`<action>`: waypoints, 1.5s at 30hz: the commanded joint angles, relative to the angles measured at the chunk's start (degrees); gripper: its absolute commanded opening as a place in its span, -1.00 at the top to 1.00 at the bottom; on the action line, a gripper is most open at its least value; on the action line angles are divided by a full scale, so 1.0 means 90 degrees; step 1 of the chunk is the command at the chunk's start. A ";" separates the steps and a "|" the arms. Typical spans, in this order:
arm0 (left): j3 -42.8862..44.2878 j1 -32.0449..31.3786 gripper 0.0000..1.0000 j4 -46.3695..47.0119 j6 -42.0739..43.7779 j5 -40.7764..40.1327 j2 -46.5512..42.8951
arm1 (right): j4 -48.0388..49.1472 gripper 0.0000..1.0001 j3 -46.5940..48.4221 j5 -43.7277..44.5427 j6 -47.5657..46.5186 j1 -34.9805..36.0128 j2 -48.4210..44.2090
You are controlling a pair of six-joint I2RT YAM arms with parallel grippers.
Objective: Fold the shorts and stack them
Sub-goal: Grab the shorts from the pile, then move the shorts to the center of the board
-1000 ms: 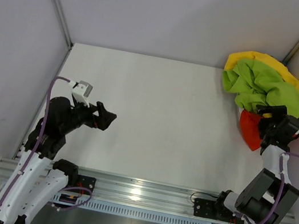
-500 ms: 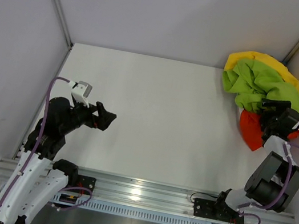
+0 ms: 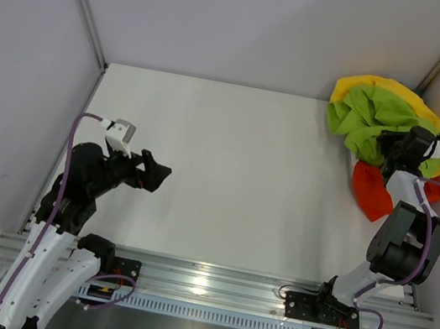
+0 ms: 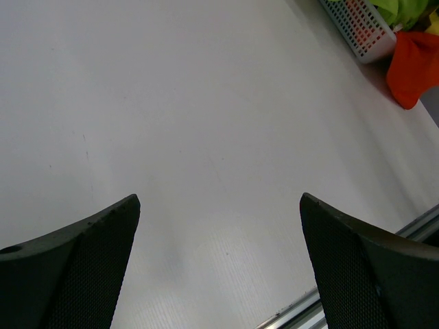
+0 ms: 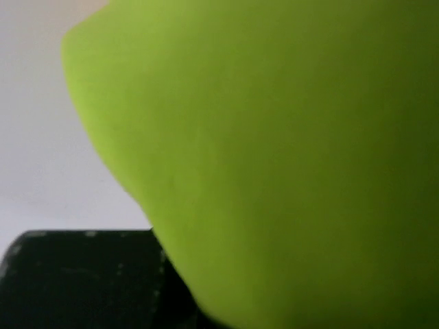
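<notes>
lime-green shorts: soft matt cloth, crumpled
orange-red shorts: matt cloth, creased
table: smooth white, faint sheen
rail along the table's near edge: ribbed bare metal, shiny
left gripper: matt black, finely dimpled
basket: grey plastic mesh

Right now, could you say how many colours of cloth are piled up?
3: yellow cloth farthest, lime-green shorts in the middle, orange-red shorts nearest; others may be hidden.
</notes>
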 commanded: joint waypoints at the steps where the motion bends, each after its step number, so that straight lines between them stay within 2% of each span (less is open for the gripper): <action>1: 0.0025 -0.0048 -0.98 0.0146 0.0088 0.0111 -0.0049 | -0.0012 0.97 0.0513 0.0136 -0.0005 0.0115 0.0116; 5: 0.0016 -0.0048 -0.98 0.0137 0.0088 0.0112 -0.0048 | 0.0194 1.00 0.0766 -0.0363 -0.0239 0.0261 -0.0186; 10: 0.0006 -0.0048 -0.98 0.0156 0.0088 0.0102 -0.0049 | -0.0440 1.00 0.1927 -0.1183 -0.0571 0.0574 -0.0557; 15: 0.0025 -0.0048 -0.98 0.0156 0.0078 0.0102 -0.0058 | -0.1252 1.00 0.2993 -0.0725 -0.1625 0.1569 -0.1397; 19: 0.0016 -0.0048 -0.98 0.0146 0.0088 0.0111 -0.0048 | -0.1583 1.00 0.3344 -0.1125 -0.1451 0.1941 -0.1817; 24: 0.0025 -0.0048 -0.98 0.0137 0.0078 0.0082 -0.0039 | -0.1906 1.00 0.3170 -0.0111 -0.1957 0.3345 -0.2666; 25: 0.0045 -0.0048 -0.98 0.0127 0.0078 0.0043 -0.0039 | -0.1896 1.00 0.3131 -0.0061 -0.1987 0.3763 -0.2880; 30: 0.0064 -0.0048 -0.98 0.0088 0.0068 -0.0103 -0.0117 | -0.2179 1.00 0.2838 -0.0197 -0.1453 0.4791 -0.3243; 34: 0.0094 -0.0048 -0.98 -0.0020 0.0039 -0.0376 -0.0234 | -0.2373 1.00 0.2573 -0.0081 -0.1343 0.5846 -0.3098; 35: 0.0171 -0.0048 -0.98 -0.0068 0.0039 -0.0628 -0.0302 | -0.2549 1.00 0.2583 0.0200 -0.1382 0.6273 -0.2962; 38: 0.0230 -0.0048 -0.98 -0.0205 0.0000 -0.0991 -0.0603 | -0.2560 1.00 0.2457 0.1012 -0.1557 0.6900 -0.2785; 42: 0.0221 -0.0048 -0.98 -0.0215 -0.0049 -0.1577 -0.1112 | -0.2560 1.00 0.2495 0.1306 -0.1432 0.7234 -0.2219; 45: 0.0298 -0.0038 -0.98 -0.0342 -0.0117 -0.2200 -0.1464 | -0.2638 1.00 0.2681 0.1044 -0.1226 0.7303 -0.1859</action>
